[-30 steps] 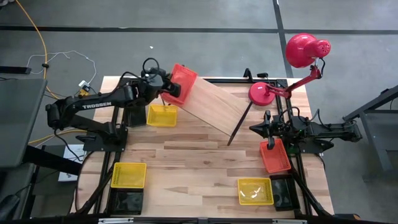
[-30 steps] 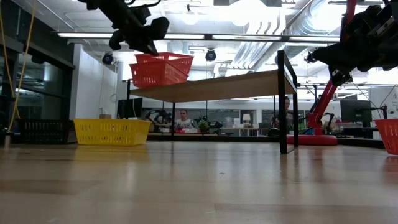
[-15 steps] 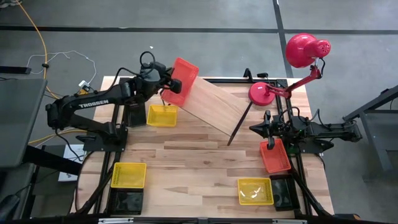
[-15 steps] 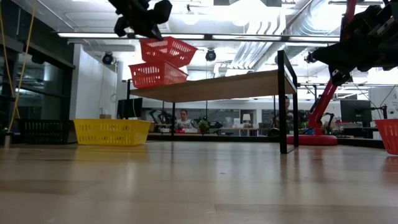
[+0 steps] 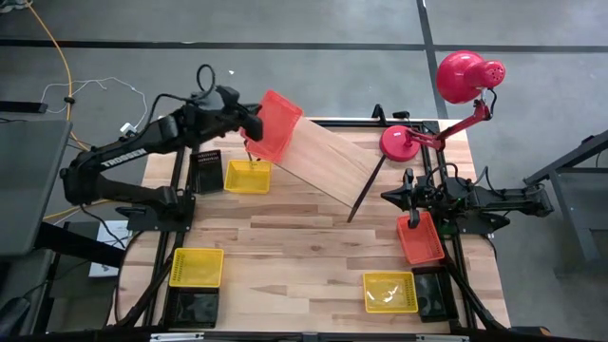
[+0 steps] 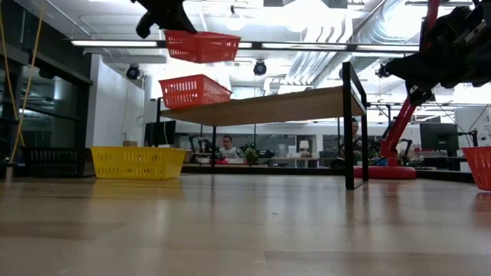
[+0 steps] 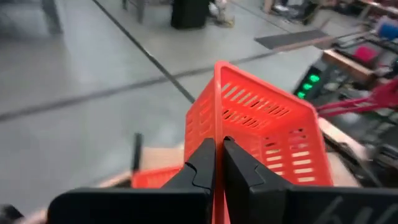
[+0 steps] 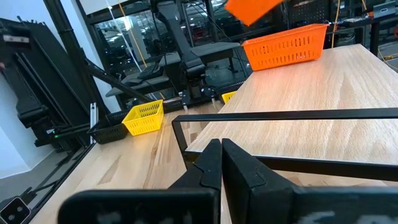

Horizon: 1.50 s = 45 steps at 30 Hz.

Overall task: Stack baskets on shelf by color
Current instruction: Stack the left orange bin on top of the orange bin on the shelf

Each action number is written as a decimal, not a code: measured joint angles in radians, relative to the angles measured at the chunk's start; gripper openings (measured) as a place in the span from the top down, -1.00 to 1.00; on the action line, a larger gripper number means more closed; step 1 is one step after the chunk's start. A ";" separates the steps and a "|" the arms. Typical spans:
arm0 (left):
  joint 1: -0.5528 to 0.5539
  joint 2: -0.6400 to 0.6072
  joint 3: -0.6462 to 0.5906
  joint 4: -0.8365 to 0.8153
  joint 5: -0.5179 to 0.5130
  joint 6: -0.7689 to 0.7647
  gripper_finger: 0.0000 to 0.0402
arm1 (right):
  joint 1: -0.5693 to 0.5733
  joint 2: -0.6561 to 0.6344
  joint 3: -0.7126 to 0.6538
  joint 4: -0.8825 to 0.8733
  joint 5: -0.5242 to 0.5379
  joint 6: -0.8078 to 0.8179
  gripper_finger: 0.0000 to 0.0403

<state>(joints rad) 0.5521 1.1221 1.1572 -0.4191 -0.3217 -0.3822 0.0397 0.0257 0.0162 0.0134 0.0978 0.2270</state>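
My left gripper [image 5: 253, 129] is shut on an orange-red basket [image 6: 201, 46] and holds it in the air over the far left end of the shelf [image 6: 268, 103]. A second orange-red basket [image 6: 192, 90] stands on that end of the shelf, right below the held one. My right gripper [image 8: 221, 163] is shut on nothing. It waits at the table's right side [image 5: 394, 197], next to another orange-red basket [image 5: 421, 237]. My left gripper pinches one wall of the basket at its rim [image 7: 217, 134], one finger outside the wall and one inside. The fingers come from the table's left, slanting a little downward. The basket hangs about level, clear of the basket under it [image 7: 155, 177].
A yellow basket [image 5: 247, 176] stands beside the shelf's left end, with a black one [image 5: 207, 169] beside it. More yellow baskets [image 5: 197, 267] [image 5: 389, 292] and black baskets [image 5: 193, 306] [image 5: 432, 296] sit along the near edge. A red desk lamp [image 5: 461, 85] stands at the far right.
My left gripper has gone up with the orange-red basket. The basket has come out of the one it sat in on the shelf. It tipped on the way and now hangs about level, well above the lower basket, which has stayed in place.
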 joint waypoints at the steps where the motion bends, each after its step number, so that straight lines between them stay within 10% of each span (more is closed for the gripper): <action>1: 0.017 0.002 0.000 -0.020 0.040 -0.023 1.00 | 0.000 0.000 0.000 0.000 0.000 0.000 1.00; 9: 0.051 0.039 -0.078 0.021 0.158 -0.143 1.00 | 0.000 0.000 0.000 0.000 0.000 0.000 1.00; 45: 0.115 0.037 -0.099 -0.067 0.079 -0.133 0.85 | 0.000 0.000 0.000 0.000 0.000 0.000 1.00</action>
<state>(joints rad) 0.6674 1.1595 1.0577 -0.4862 -0.2425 -0.5156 0.0397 0.0257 0.0162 0.0133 0.0978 0.2272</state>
